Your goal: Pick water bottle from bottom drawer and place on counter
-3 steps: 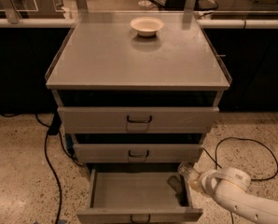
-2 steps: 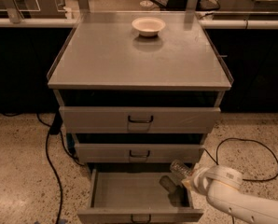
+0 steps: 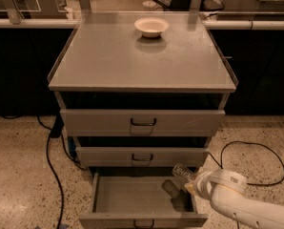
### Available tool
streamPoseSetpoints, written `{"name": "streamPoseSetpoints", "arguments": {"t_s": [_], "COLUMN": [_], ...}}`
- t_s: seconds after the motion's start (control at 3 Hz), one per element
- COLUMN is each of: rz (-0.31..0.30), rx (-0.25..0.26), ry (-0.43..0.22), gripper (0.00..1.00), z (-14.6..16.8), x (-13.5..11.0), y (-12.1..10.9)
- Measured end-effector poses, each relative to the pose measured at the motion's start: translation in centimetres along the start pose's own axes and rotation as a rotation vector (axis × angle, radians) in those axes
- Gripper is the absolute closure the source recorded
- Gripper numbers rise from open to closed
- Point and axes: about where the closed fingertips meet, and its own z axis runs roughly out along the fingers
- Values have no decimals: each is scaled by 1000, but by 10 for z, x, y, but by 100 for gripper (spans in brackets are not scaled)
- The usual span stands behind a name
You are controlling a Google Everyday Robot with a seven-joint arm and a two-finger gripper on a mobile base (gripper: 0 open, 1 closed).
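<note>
The bottom drawer (image 3: pixel 132 194) is pulled open, a shallow grey tray below two shut drawers. My gripper (image 3: pixel 190 181) is at the end of the white arm (image 3: pixel 228 197), over the drawer's right rear corner. It is shut on the water bottle (image 3: pixel 181 171), a small clear ribbed bottle tilted up to the left, held above the drawer floor with its dark shadow below it. The counter (image 3: pixel 108 61) is the broad grey cabinet top above the drawers.
A white bowl (image 3: pixel 151 26) stands at the back middle of the counter. Black cables lie on the speckled floor at the left (image 3: pixel 51 161) and right (image 3: pixel 256 149). A white-edged bench (image 3: pixel 32 23) with glass panels runs behind the cabinet.
The arm has moved a little left and up with the bottle, which now sits higher against the middle drawer's lower edge.
</note>
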Motion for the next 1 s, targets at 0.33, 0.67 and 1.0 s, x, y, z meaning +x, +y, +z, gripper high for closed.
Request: {"name": "streamPoseSetpoints", "arguments": {"t_s": [0.33, 0.67, 1.0], "rz": [0, 0, 11], "rx": [0, 0, 32], "ry": [0, 0, -4], "gripper": [100, 100, 100], "z": [0, 0, -11], "x": [0, 0, 2], "y": [0, 0, -7]}}
